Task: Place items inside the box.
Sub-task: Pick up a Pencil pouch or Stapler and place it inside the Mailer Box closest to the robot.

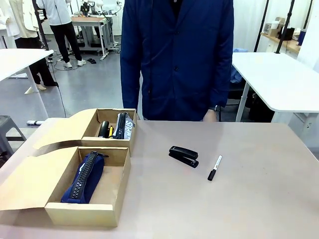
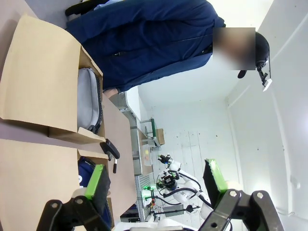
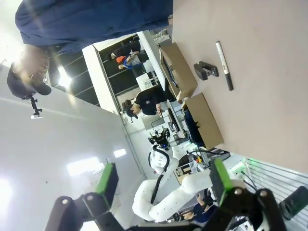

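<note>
The box (image 1: 112, 201), the larger tan one with its flap lid open to the left, stands at the near left and holds a navy pencil case (image 1: 84, 178) with a black zipper. A black stapler (image 1: 183, 156) and a black marker (image 1: 215, 168) lie on the table's middle. My left gripper (image 2: 155, 180) is open in the air with nothing between its fingers, the box's flap (image 2: 38, 183) below it. My right gripper (image 3: 162, 178) is open and holds nothing, far from the stapler (image 3: 206, 70), the marker (image 3: 224, 65) and the box (image 3: 207, 120).
A smaller, narrower cardboard box (image 1: 89, 128) stands behind the larger one with a black stapler, a yellow knife and a grey case inside. A person in a navy coat (image 1: 177, 55) stands at the far edge, one hand by the table.
</note>
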Available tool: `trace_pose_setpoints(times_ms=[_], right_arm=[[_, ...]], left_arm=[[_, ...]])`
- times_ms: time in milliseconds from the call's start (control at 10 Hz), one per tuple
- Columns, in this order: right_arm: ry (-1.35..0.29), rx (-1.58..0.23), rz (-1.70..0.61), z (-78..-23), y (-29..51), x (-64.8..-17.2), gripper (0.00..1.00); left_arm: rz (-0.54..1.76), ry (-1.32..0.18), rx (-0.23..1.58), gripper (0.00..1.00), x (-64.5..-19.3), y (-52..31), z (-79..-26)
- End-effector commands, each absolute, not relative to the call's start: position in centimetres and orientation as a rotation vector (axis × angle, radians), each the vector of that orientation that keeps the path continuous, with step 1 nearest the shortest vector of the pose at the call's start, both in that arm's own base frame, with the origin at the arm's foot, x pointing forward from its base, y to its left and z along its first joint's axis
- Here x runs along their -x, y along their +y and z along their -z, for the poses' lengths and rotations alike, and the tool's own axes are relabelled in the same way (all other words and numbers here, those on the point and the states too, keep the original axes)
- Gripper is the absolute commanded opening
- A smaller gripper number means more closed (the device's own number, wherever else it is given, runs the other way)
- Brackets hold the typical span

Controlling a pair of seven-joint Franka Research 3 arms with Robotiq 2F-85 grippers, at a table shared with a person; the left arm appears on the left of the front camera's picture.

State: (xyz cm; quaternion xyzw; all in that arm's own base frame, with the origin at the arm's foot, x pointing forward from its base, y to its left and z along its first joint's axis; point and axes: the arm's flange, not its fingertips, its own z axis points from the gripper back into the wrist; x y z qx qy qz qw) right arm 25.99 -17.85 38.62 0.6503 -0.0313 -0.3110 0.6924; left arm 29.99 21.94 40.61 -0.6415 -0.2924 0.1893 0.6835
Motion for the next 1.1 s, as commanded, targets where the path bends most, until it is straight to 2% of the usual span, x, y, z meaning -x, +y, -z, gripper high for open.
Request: trace_pose_setpoints(times_ms=[0,200,300,400,500,700,800,900,1000], right_arm=[[-0.073,-1.478,0.703,-39.0,-17.7,-26.1,1.0],[-0.07,-1.453,0.695,-38.6,-17.8,-26.0,1.0],[-0.066,-1.298,0.584,-38.9,-14.0,-28.3,1.0],[-0.148,-1.107,0.46,-40.1,-11.2,-30.9,1.0],[-0.225,-0.916,0.243,-41.4,-8.6,-32.8,1.0],[-0.365,-0.735,-0.153,-42.9,-4.0,-34.2,1.0],[-0.245,-0.821,-0.104,-43.0,-3.2,-34.8,1.0],[-0.179,-0.833,0.05,-43.3,-2.1,-34.7,1.0],[-0.206,-0.74,0.17,-43.7,0.0,-34.1,1.0]], left_arm=[[-0.401,-0.672,1.444,1.0,-29.9,21.8,-40.7],[-0.401,-0.672,1.444,1.0,-29.9,21.8,-40.7],[-0.401,-0.672,1.444,1.0,-29.9,21.8,-40.7],[-0.401,-0.672,1.444,1.0,-29.9,21.8,-40.7],[-0.401,-0.672,1.444,1.0,-29.9,21.8,-40.7],[-0.401,-0.672,1.444,1.0,-29.9,21.8,-40.7],[-0.401,-0.672,1.444,1.0,-29.9,21.8,-40.7],[-0.401,-0.672,1.444,1.0,-29.9,21.8,-40.7],[-0.401,-0.672,1.444,1.0,-29.9,21.8,-40.7]])
